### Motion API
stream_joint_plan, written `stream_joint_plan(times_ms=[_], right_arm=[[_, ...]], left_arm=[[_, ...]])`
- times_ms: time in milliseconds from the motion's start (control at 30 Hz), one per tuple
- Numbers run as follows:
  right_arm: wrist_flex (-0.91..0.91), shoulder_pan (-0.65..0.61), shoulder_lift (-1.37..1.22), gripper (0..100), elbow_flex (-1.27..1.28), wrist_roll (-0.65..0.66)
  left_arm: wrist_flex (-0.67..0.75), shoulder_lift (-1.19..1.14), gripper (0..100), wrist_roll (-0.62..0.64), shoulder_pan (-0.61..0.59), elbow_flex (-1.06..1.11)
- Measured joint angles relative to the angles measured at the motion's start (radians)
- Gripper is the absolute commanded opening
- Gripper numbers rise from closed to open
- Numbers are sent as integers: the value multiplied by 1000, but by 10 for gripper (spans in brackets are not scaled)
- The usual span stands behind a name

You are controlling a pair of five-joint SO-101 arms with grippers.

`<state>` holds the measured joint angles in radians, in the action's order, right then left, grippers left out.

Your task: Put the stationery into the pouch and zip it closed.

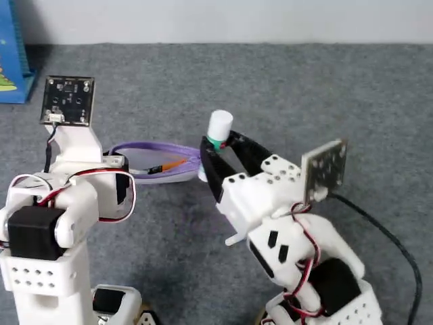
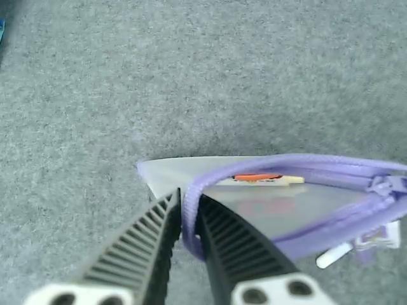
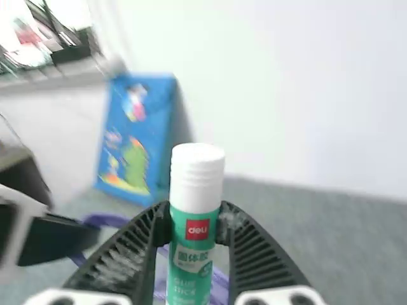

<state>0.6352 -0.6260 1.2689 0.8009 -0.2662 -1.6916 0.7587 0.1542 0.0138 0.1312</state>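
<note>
- High view: pouch (image 1: 159, 162) lies near the middle of the grey tabletop (image 1: 325, 88) with its purple zip edges parted. A slender orange item (image 1: 169, 164) is inside.
- Right gripper (image 1: 218, 143) is at the pouch's right end, jaws clamped on a glue stick (image 1: 220, 126) held upright, white cap up.
- Bare tabletop runs to the far and right edges. A blue box (image 1: 10, 61) stands at the far left corner, well apart.
- Left wrist view: left gripper (image 2: 186, 198) is pinched tight on the purple zip edge at one end of the pouch. The zip slider (image 2: 381, 186) sits at the opposite end. Open grey surface lies beyond the pouch.
- Right wrist view: ribbed fingers (image 3: 251, 244) press both sides of the glue stick's green body, with the cap above their tips. The pouch's purple edge lies beneath.
</note>
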Motion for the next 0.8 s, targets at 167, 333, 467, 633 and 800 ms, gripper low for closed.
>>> stream_joint_plan(times_ms=[167,333,467,633,800], right_arm=[[-275,-60,40,8,157,0],[-523,-89,25,8,281,0],[-663,-103,-89,8,296,32],[-824,-103,-265,12,296,40],[-852,-124,-367,28,298,40]], left_arm=[[0,0,12,12,-5,14],[0,0,12,12,-5,14],[0,0,12,12,-5,14],[0,0,12,12,-5,14],[0,0,12,12,-5,25]])
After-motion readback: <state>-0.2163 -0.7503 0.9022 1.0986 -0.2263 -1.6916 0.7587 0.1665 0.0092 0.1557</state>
